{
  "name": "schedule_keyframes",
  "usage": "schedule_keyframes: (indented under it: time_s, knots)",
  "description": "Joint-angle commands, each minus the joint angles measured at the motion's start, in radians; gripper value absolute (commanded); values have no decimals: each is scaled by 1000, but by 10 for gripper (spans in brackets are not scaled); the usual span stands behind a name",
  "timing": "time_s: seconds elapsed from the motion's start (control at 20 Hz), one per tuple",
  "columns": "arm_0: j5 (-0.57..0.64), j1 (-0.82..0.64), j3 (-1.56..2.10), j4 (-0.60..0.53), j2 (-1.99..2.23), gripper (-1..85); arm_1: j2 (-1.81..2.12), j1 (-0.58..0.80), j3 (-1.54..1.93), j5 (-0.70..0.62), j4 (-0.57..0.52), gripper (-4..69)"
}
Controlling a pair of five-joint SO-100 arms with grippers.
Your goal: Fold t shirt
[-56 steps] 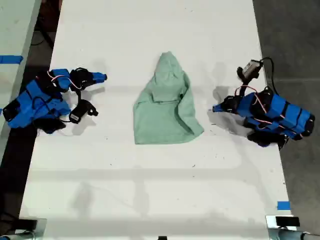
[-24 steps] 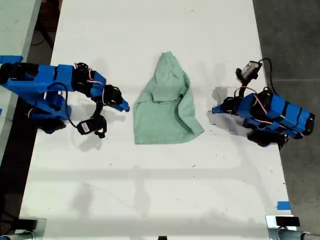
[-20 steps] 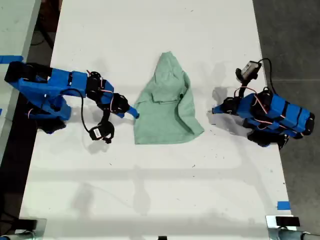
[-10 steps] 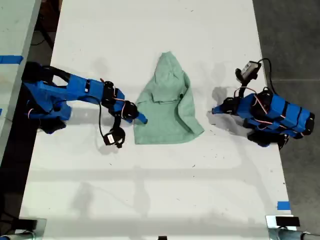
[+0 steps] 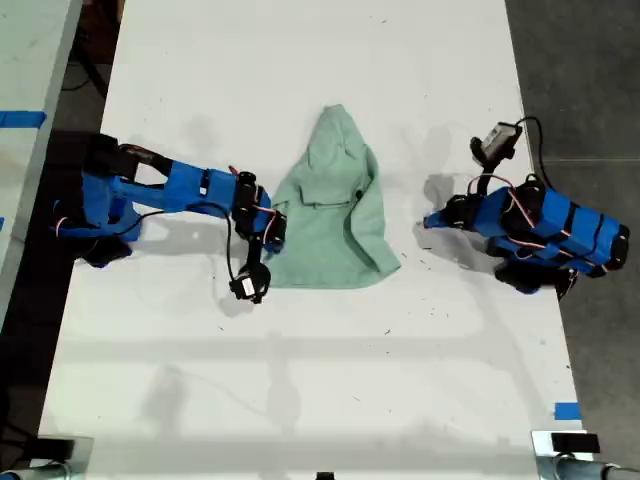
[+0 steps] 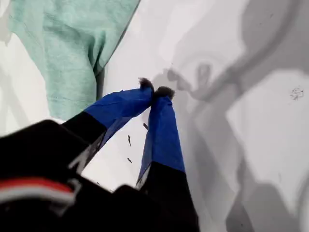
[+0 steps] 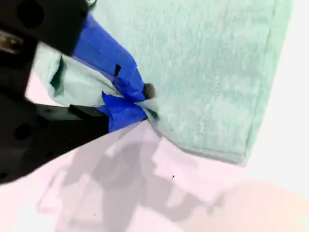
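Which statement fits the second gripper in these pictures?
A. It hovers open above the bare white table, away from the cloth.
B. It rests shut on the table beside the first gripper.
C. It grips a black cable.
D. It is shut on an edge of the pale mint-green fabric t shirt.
D: in the second wrist view my second gripper has its blue jaws pinched on a fold of the pale mint-green fabric t shirt.

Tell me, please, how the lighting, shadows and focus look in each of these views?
Exterior view: even, sharp light; the table is bright white with soft grey shadows beside both arms. First wrist view: my first gripper is fairly sharp, with broad overlapping shadows on the table. Second wrist view: overexposed with a pinkish cast; the shirt is slightly soft around my second gripper.
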Motion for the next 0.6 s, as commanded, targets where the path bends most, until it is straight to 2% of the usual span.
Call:
schedule_keyframes:
  time_s: [0.0,0.2,0.3,0.55]
  knots:
    - [-14,2,-109,137,-9,-3,15,-6,54,11,3,21]
    - [44,-5,-474,425,-100,-3,15,-6,54,11,3,21]
    - [80,-17,-540,457,-84,-3,15,-6,54,9,3,21]
    - [137,-40,-588,434,-35,-3,15,-5,54,6,3,21]
